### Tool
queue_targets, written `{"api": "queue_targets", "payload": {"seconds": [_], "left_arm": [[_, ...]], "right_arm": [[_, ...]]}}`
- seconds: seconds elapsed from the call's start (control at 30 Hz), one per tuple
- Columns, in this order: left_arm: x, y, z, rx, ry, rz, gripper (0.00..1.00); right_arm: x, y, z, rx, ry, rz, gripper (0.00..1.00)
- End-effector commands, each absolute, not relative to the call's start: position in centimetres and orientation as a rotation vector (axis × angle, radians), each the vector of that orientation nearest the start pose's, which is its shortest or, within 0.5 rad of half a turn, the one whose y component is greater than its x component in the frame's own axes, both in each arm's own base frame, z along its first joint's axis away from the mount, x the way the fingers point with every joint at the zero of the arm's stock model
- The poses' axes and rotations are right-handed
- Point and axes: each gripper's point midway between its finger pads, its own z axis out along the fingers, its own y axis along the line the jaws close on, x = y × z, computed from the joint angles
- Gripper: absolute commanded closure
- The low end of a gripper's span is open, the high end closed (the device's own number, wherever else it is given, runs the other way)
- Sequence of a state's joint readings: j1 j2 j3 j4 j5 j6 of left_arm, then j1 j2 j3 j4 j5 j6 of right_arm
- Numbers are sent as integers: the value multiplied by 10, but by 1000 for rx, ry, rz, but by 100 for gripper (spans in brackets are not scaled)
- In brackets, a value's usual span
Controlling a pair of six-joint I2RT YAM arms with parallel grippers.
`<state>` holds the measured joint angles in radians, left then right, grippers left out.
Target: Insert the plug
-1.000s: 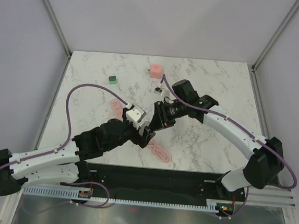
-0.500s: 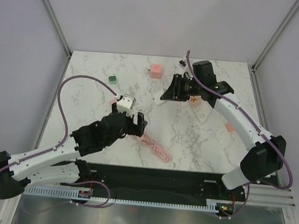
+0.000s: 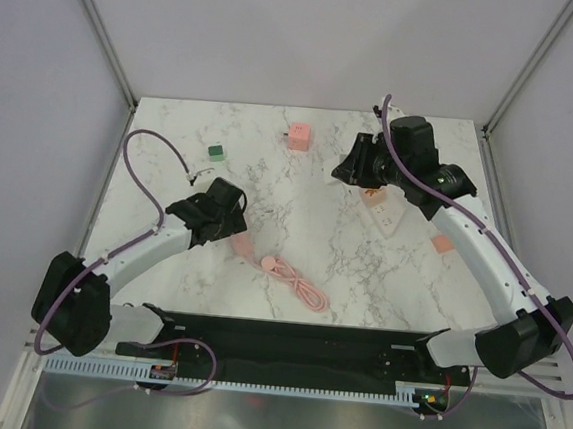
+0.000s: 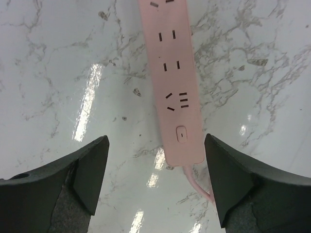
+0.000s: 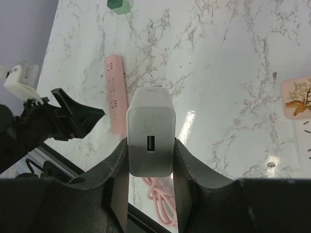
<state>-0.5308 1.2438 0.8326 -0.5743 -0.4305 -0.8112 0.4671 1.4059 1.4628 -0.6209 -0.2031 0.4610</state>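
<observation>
A pink power strip (image 4: 172, 82) lies flat on the marble table, sockets up, with its switch end nearest my left gripper (image 4: 155, 141). That gripper is open and empty and hovers above this end of the strip. In the top view the left gripper (image 3: 232, 220) hides most of the strip (image 3: 242, 243). My right gripper (image 5: 149, 160) is shut on a white USB charger plug (image 5: 149, 138) and holds it in the air. In the top view the right gripper (image 3: 353, 171) is at the back right, far from the strip. The strip also shows in the right wrist view (image 5: 115, 99).
The strip's pink cable (image 3: 298, 284) lies coiled at the front middle. A pink cube (image 3: 299, 137) and a green cube (image 3: 216, 152) sit at the back. A white power strip (image 3: 388, 216) and a small orange piece (image 3: 442, 245) lie under the right arm.
The two grippers were close together at the table's middle. The right one has risen and moved to the back right with the plug. The left arm has swung left over the pink strip.
</observation>
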Motion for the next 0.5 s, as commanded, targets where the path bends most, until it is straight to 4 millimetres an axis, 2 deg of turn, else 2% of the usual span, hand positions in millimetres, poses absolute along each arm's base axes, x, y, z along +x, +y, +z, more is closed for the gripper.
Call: {"api": "queue_targets", "payload": {"seconds": [0.0,0.2,0.47], "left_arm": [[289,-124,87,-530,2405,-71,14],[294,-128,52,-475,2505,28,15],[305,-151,37,-310,2542,60,27]], "right_arm": [[335,220,303,-156,2126,700,100],[330,214,302,-155,2117,679,100],[328,213,294,-157,2132,676,100]]}}
